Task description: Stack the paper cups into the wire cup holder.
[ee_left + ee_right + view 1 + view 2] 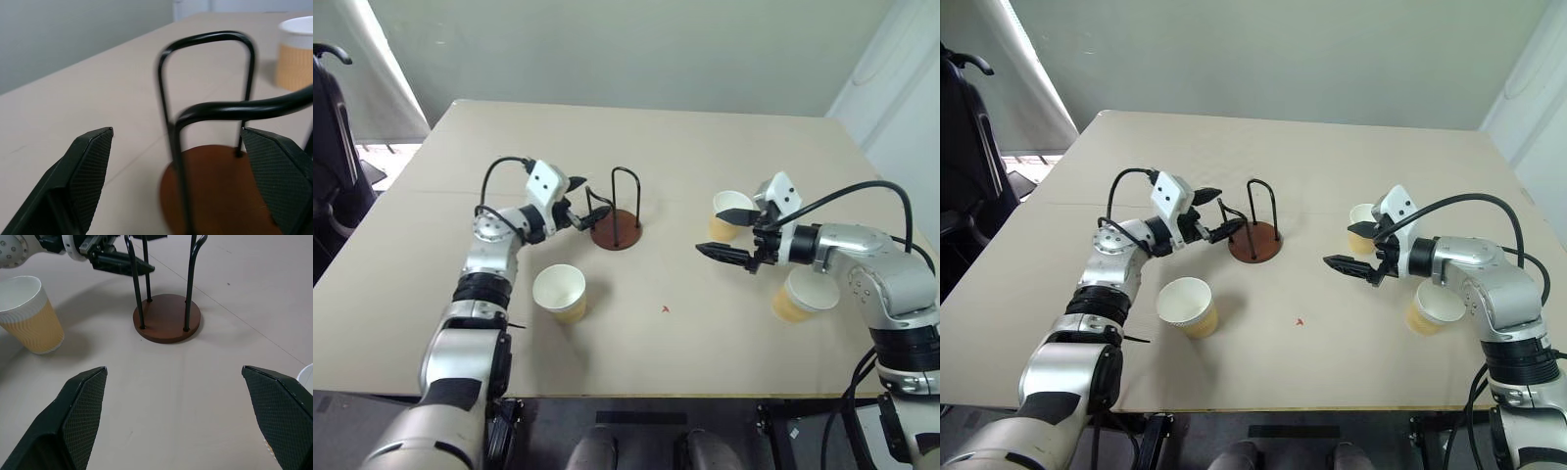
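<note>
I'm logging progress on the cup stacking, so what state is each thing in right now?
Wire cup holder: upright, empty, left gripper at its wire loops.
Cup near left arm: upright, free on table.
Cup behind right gripper: upright, not held.
Cup by right forearm: upright, free.
Left gripper: open.
Right gripper: open, empty.
</note>
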